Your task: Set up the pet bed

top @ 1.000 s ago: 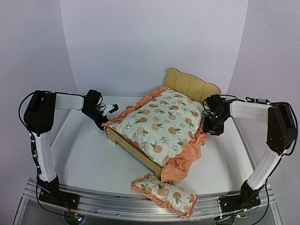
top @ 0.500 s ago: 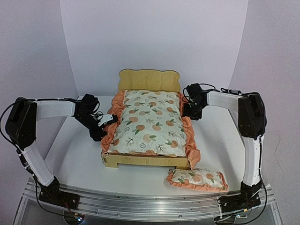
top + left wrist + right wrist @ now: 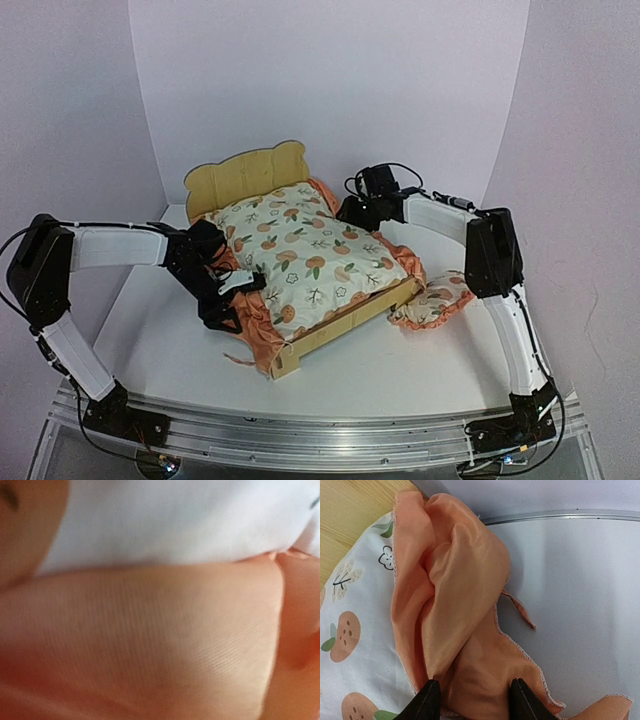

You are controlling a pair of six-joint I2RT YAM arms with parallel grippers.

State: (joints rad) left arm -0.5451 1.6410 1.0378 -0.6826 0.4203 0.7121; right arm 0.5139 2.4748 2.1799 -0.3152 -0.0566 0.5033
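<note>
The pet bed (image 3: pixel 245 178) stands slantwise on the table, its plywood headboard at the back left and its foot-end rail (image 3: pixel 340 325) facing front. The fruit-print cushion (image 3: pixel 310 250) lies on it, with its orange ruffle hanging over the sides. My left gripper (image 3: pixel 225 300) presses into the ruffle at the bed's front-left side. Its wrist view is filled by blurred orange ruffle (image 3: pixel 150 640), so the fingers are hidden. My right gripper (image 3: pixel 362 208) is at the cushion's back-right corner. It is open (image 3: pixel 472 700), and the bunched ruffle (image 3: pixel 455 605) lies between the fingertips. The headboard wood (image 3: pixel 350 515) shows at top left.
The small matching pillow (image 3: pixel 435 303) lies on the table against the bed's right side, under the right forearm. A metal rail (image 3: pixel 560 515) marks the table's back edge below the white wall. Bare table (image 3: pixel 420 370) lies in front of the bed.
The bed with the cushion has turned counter-clockwise, its headboard swinging from back right to back left. The pillow has shifted from front centre to the right. Both grippers followed the bed's sides.
</note>
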